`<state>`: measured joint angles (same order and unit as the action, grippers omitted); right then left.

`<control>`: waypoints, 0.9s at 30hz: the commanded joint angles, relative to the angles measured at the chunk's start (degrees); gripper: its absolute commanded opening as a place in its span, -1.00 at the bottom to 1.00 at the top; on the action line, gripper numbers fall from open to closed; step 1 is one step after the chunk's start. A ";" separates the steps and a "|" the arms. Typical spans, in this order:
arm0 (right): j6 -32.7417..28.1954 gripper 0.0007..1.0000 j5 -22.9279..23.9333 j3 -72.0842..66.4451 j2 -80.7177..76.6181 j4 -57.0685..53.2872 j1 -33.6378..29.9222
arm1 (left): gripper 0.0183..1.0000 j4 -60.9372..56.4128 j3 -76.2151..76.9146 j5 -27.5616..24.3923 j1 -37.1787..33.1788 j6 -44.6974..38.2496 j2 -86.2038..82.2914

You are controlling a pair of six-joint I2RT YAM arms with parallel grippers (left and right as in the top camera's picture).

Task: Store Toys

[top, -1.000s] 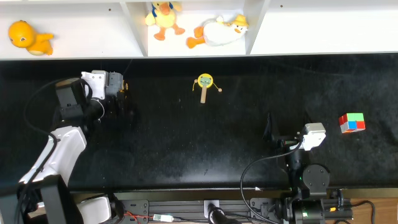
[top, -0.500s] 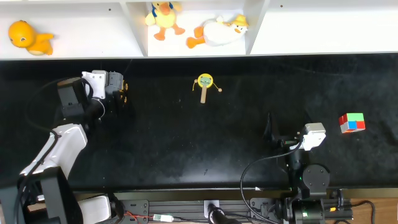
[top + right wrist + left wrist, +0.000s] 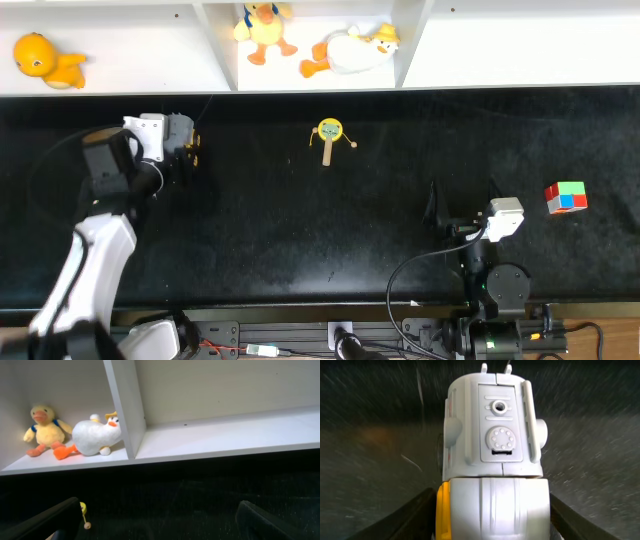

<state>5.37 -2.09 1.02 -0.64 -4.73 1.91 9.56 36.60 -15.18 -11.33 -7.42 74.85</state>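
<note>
Grey robot toy: you have it clamped in the left gripper, one dark finger on each side of its lower body and a yellow patch showing next to one finger (I cannot tell whether it touches the mat).
Left gripper: closed on the robot toy, with the black mat ahead of its fingertips.
Right gripper: your fingers are spread wide with nothing between them, high over the black mat.
Yellow rattle drum: lies on the mat ahead of your right gripper, toward the left arm's side and well apart from both grippers.
Colour cube: on the mat near your right gripper, on its outer side, not touching it.
Yellow duck plush and white goose plush: side by side in the shelf compartment ahead of your right gripper, beyond the rattle drum.
Orange duck: in the shelf compartment ahead of your left gripper, toward its outer side.
</note>
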 commanded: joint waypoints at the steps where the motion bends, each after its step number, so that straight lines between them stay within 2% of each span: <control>1: 0.22 0.99 0.20 -0.74 0.39 0.33 -0.07 | -0.08 0.90 -0.26 0.50 0.15 0.28 -7.52; 9: 0.22 0.99 0.20 -0.74 0.39 0.33 -0.07 | -0.13 0.85 2.80 0.72 0.17 3.08 -8.11; 27: 0.22 0.99 0.20 -0.74 0.39 0.33 -0.07 | -0.19 2.40 21.79 -0.31 0.22 4.55 9.73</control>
<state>5.34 -2.09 1.02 -0.64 -4.71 1.91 11.88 54.48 -14.72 -11.33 -3.90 82.26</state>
